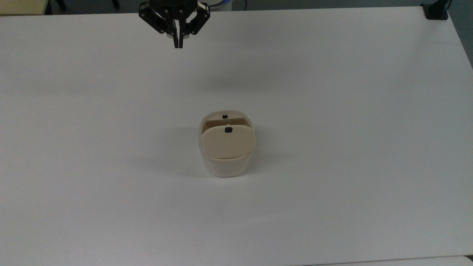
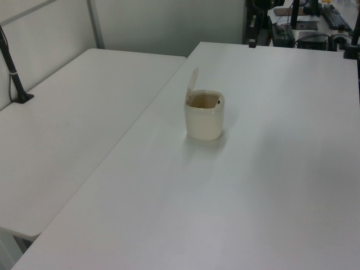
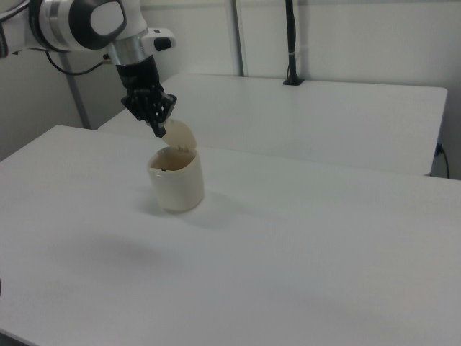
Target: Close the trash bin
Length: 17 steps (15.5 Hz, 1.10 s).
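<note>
The trash bin (image 1: pixel 226 166) (image 2: pixel 205 118) (image 3: pixel 175 184) is a small cream tub standing mid-table. Its beige lid (image 1: pixel 228 143) (image 2: pixel 192 85) (image 3: pixel 183 137), marked with a small black square, stands raised on its hinge, so the mouth is open. My black gripper (image 1: pixel 178 45) (image 3: pixel 159 132) hangs in the air with its fingers pressed together and nothing between them. It sits well toward the top view's top from the bin. In the right view its tips appear beside the lid's left edge, and the top view shows it apart from the lid.
The white table (image 1: pixel 332 111) stretches wide around the bin. A black clamp (image 1: pixel 435 11) sits at its corner in the top view's upper right. A second white table (image 2: pixel 73 118) adjoins it, with a black post (image 2: pixel 14 70) on it.
</note>
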Each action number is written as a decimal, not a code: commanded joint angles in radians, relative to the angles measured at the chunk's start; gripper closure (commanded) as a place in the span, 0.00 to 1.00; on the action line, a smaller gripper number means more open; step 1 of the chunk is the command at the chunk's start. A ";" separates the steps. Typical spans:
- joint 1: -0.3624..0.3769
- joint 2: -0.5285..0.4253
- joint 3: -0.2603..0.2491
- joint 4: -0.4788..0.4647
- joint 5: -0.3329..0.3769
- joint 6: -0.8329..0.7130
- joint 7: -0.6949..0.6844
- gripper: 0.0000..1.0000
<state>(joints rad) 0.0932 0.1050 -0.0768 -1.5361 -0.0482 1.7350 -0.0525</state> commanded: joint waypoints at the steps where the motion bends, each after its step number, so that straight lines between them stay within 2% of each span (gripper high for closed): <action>1: 0.014 0.025 -0.003 -0.013 0.007 0.159 -0.007 0.96; 2: 0.016 0.033 0.002 -0.013 0.008 0.228 -0.006 1.00; 6: 0.025 0.084 0.008 -0.012 0.021 0.423 0.023 1.00; 8: 0.054 0.125 0.008 -0.012 0.019 0.570 0.069 1.00; 12: 0.088 0.196 0.008 -0.012 0.014 0.748 0.126 1.00; 17: 0.099 0.240 0.008 -0.012 0.011 0.831 0.126 1.00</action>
<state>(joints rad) 0.1769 0.3322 -0.0628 -1.5389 -0.0393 2.5158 0.0572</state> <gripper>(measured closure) 0.991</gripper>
